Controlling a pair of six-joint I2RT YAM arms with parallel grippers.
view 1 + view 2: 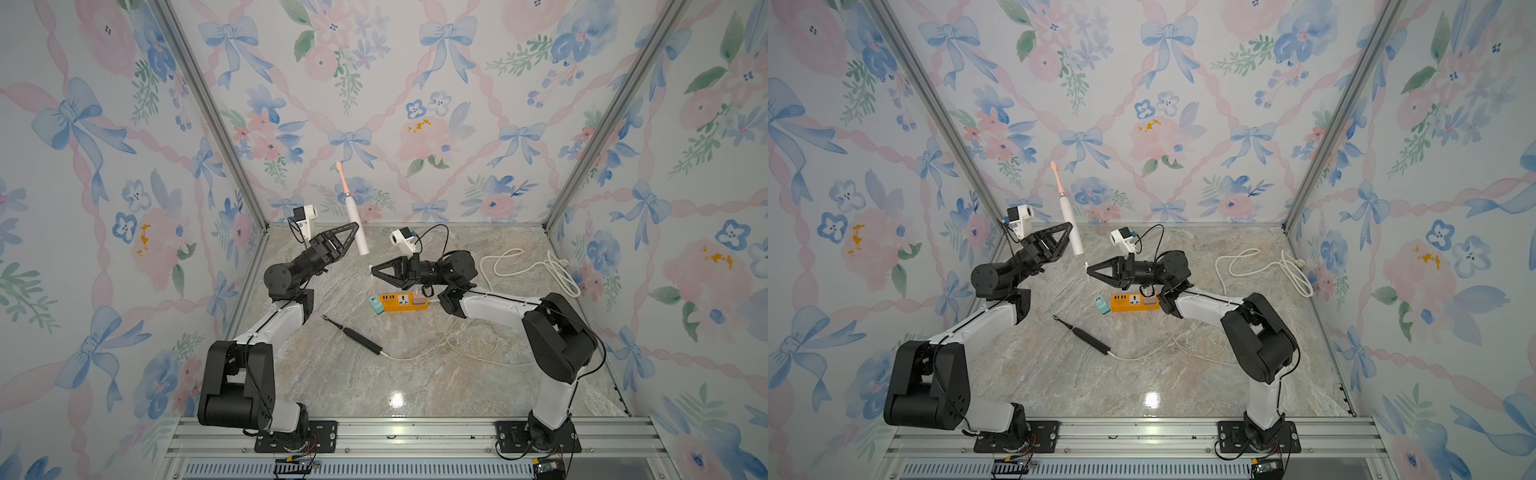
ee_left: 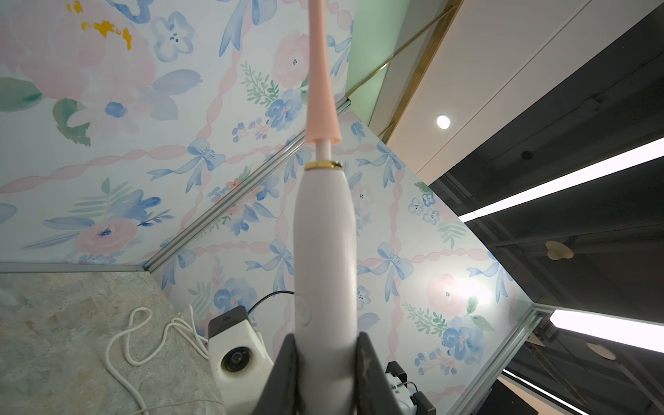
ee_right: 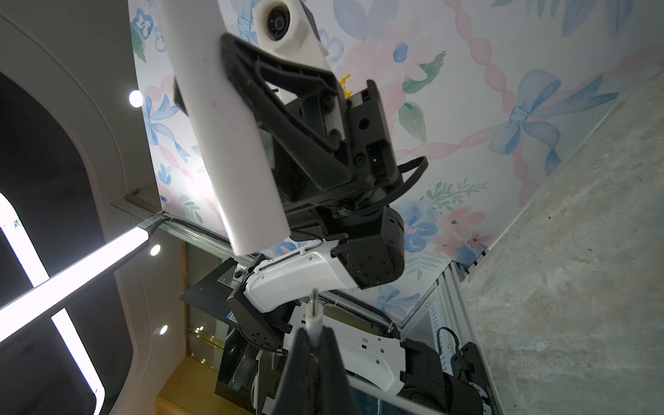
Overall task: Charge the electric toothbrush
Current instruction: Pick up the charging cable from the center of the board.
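A white electric toothbrush (image 1: 348,204) (image 1: 1065,214) with a pink brush head hangs in the air near the back wall, head up and tilted. My left gripper (image 1: 355,228) (image 1: 1070,228) is shut on its lower body; the left wrist view shows both fingers pressing the handle (image 2: 325,251). My right gripper (image 1: 372,270) (image 1: 1089,271) is shut on a white charging plug (image 1: 370,266) (image 3: 313,318), its metal tip pointing up. The plug sits a little below and to the right of the toothbrush's bottom end (image 3: 258,237), apart from it.
An orange power strip (image 1: 405,302) (image 1: 1133,302) lies mid-table with a teal adapter (image 1: 376,304) at its left end and a pink one (image 1: 419,300) on it. A black toothbrush (image 1: 357,337) with a white cable lies in front. A coiled white cord (image 1: 536,266) lies back right.
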